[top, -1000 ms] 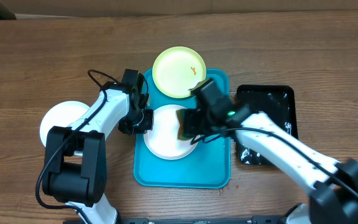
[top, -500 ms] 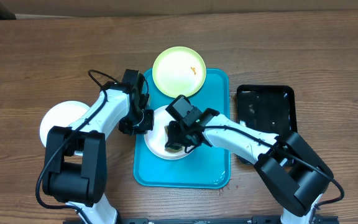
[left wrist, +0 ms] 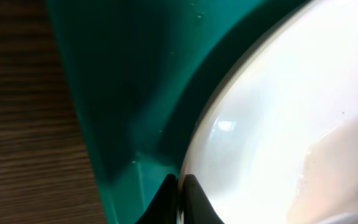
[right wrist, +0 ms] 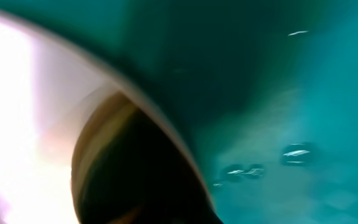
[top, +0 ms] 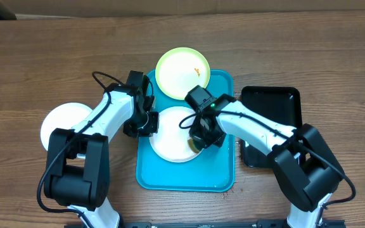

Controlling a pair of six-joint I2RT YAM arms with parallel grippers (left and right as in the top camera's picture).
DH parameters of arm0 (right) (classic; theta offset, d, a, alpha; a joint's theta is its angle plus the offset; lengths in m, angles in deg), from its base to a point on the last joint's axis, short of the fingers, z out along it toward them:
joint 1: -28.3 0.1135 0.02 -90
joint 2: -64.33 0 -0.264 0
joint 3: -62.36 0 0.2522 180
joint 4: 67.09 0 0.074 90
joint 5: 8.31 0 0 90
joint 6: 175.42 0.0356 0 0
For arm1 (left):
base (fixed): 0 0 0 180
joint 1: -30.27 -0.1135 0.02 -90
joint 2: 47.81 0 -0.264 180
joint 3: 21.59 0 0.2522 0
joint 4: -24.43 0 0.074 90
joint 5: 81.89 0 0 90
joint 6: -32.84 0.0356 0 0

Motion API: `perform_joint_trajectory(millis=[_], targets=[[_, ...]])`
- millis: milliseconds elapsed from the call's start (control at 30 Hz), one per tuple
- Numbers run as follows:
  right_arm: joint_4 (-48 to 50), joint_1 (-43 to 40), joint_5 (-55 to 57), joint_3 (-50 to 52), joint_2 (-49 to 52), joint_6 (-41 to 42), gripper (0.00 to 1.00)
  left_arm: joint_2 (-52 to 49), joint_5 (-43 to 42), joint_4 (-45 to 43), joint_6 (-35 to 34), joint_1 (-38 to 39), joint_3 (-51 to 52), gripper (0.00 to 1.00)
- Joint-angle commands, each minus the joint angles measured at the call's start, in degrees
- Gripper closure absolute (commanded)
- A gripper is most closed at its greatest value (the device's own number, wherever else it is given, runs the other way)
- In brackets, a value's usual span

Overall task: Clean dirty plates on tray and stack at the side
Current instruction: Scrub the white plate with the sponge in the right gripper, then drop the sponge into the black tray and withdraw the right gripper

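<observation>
A white plate [top: 170, 136] lies inside the turquoise tray [top: 182, 177], set toward the tray's left wall, about midway between front and back, so the near strip of the tray floor is bare. The left gripper [top: 147, 123] is clamped on this plate's left rim; in the left wrist view its fingertips [left wrist: 188, 193] pinch the rim just beside the tray wall, with little room between them. The right gripper [top: 198, 140] is closed around a brown pad [top: 195, 145] pressed at the plate's right edge. The right wrist view is blurred and shows only the dark pad against the white rim and the wet tray floor.

A yellow-green plate [top: 179, 73] overhangs the tray's far rim – partly on the tray, partly on the table [top: 334, 50] – and carries a small orange smear on its right side. Its near edge comes close to the white plate, with the right arm's wrist over the gap.

A second white plate [top: 56, 120] rests on the table to the left, well apart from the tray and partly covered by the left arm.

That makes three plates – two white, one yellow-green – and two trays: the turquoise one and a glossy black tray [top: 277, 101] just beside its right edge. Bare wood lies open along the far side and in both far corners.
</observation>
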Motion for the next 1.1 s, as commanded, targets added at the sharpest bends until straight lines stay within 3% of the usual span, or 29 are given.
perform_joint_trajectory(millis=[0, 167, 400, 567, 700, 833, 1067], targets=[[-7.1, -1.66, 13.66, -2.56, 2.47, 0.63, 0.96, -0.57, 3.67, 0.02, -0.81, -0.17, 0.52, 0.96], [-11.17, -1.62, 16.39, -7.41, 0.0, -6.84, 0.96, -0.57, 3.67, 0.04, -0.81, -0.17, 0.52, 0.96], [-11.8, -4.04, 16.24, -7.65, -7.15, -9.73, 0.96, -0.57, 3.63, 0.04, -0.81, -0.17, 0.52, 0.96], [-14.91, -11.04, 15.15, -7.65, -14.36, -13.16, 0.96, -0.57, 3.43, 0.07, -0.81, -0.17, 0.52, 0.96], [-16.92, -19.5, 9.03, -7.21, -16.37, -23.26, 0.95, -0.57, 3.04, 0.35, -0.79, -0.17, 0.52, 0.96], [-14.8, -23.34, 6.71, -1.84, -16.24, -27.78, 0.93, -0.57, 2.99, 0.46, -0.79, -0.17, 0.52, 0.96], [-2.01, -28.26, 6.19, 13.57, -16.15, -28.5, 0.89, -0.55, 1.57, 0.68, 0.13, -0.17, 0.44, 0.96]])
